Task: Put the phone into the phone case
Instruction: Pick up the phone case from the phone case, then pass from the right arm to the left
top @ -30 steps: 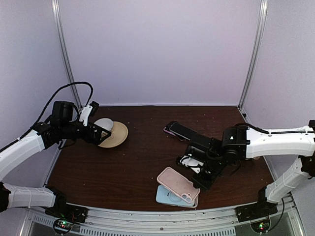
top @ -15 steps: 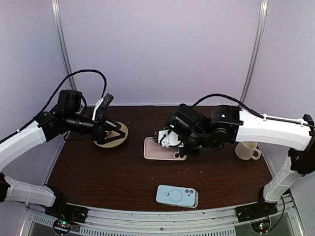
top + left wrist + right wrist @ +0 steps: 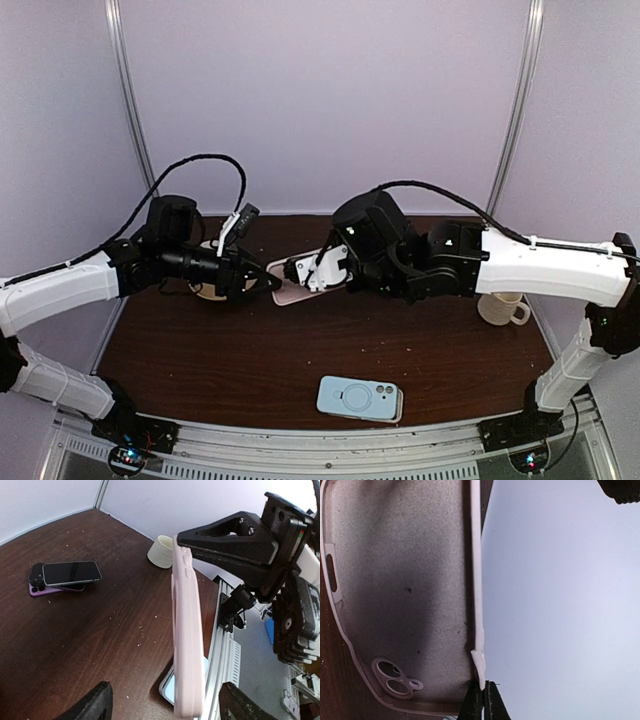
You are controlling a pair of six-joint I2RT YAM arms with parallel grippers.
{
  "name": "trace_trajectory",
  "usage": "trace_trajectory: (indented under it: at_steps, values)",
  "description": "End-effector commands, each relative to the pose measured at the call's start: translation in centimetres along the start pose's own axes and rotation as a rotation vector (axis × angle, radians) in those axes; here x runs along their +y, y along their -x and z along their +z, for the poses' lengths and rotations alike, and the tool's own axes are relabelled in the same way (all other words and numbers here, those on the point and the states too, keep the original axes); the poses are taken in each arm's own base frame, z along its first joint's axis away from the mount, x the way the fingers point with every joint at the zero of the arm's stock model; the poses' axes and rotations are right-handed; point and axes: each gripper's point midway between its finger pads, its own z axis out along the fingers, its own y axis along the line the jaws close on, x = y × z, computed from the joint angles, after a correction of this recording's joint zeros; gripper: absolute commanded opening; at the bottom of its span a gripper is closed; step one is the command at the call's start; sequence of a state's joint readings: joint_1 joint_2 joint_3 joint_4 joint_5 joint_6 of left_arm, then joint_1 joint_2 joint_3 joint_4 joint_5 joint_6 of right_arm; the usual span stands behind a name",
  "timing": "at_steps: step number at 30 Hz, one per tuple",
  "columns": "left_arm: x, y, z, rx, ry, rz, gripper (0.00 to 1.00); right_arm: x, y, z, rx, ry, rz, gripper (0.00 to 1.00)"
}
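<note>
The pink phone case (image 3: pixel 187 640) hangs on edge above the table, with my right gripper (image 3: pixel 482 702) shut on its side wall. Its grey inner face and camera cutout (image 3: pixel 395 676) fill the left half of the right wrist view. In the top view the case (image 3: pixel 288 296) sits mid-table between the two arms. My left gripper (image 3: pixel 165 707) is open, one finger (image 3: pixel 95 705) on each side of the case's free end, neither touching it. A dark-screened phone (image 3: pixel 70 573) lies on a purple device on the table; the right arm hides it in the top view.
A light blue cased phone (image 3: pixel 360 398) lies near the front edge, below the pink case. A white mug (image 3: pixel 503 307) stands at the right. A tan plate (image 3: pixel 208 292) sits behind the left arm. The metal front rail (image 3: pixel 225 645) runs along the table edge.
The right gripper has lifted the pink case off the table and turned it on edge toward the left. The left gripper has moved right from the plate and now straddles the case, its jaws slightly narrower.
</note>
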State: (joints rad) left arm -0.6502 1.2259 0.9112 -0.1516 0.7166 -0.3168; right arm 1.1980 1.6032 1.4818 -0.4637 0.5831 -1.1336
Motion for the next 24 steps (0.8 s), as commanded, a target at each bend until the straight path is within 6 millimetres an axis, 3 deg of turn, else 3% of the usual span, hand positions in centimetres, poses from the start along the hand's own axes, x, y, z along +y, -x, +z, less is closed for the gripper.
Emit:
trace_trajectory:
  at_steps: [1, 9, 12, 13, 14, 15, 17, 20, 22, 24]
  values:
    - [-0.5, 1.9, 0.5, -0.063, -0.016, 0.055, 0.7, -2.6, 0.8, -0.2, -0.028, -0.081, -0.004, 0.0]
    - [-0.9, 1.7, 1.1, -0.049, -0.041, 0.063, 0.0, -3.2, 1.3, -0.4, -0.059, -0.098, -0.006, 0.0]
    - [-0.7, 2.4, 0.7, -0.081, -0.014, 0.071, 0.0, -3.8, 1.0, -0.7, -0.059, -0.113, 0.042, 0.0]
    - [-0.6, 2.7, 0.6, -0.097, 0.001, 0.073, 0.0, -4.3, 0.8, -0.9, -0.057, -0.122, 0.077, 0.04]
    - [-0.5, 3.1, 0.5, -0.117, 0.014, 0.078, 0.0, -4.9, 0.4, -1.1, -0.052, -0.133, 0.123, 0.16]
    - [-0.6, 3.8, 0.2, -0.149, 0.021, 0.091, 0.0, -5.6, -0.2, -1.3, -0.049, -0.144, 0.187, 0.42]
    - [-0.7, 5.0, -0.4, -0.205, 0.041, 0.109, 0.0, -7.2, -1.8, -1.9, -0.055, -0.151, 0.357, 0.71]
    - [-1.1, 7.2, -1.3, -0.306, 0.057, 0.128, 0.0, -8.5, -4.1, -3.0, -0.133, -0.046, 0.7, 0.87]
    - [-1.8, 9.0, -2.2, -0.395, 0.046, 0.144, 0.0, -9.5, -4.3, -4.2, -0.25, 0.014, 0.969, 0.97]
    - [-2.3, 10.5, -3.1, -0.489, 0.04, 0.143, 0.0, -10.3, -4.1, -4.8, -0.379, 0.045, 1.207, 0.99]
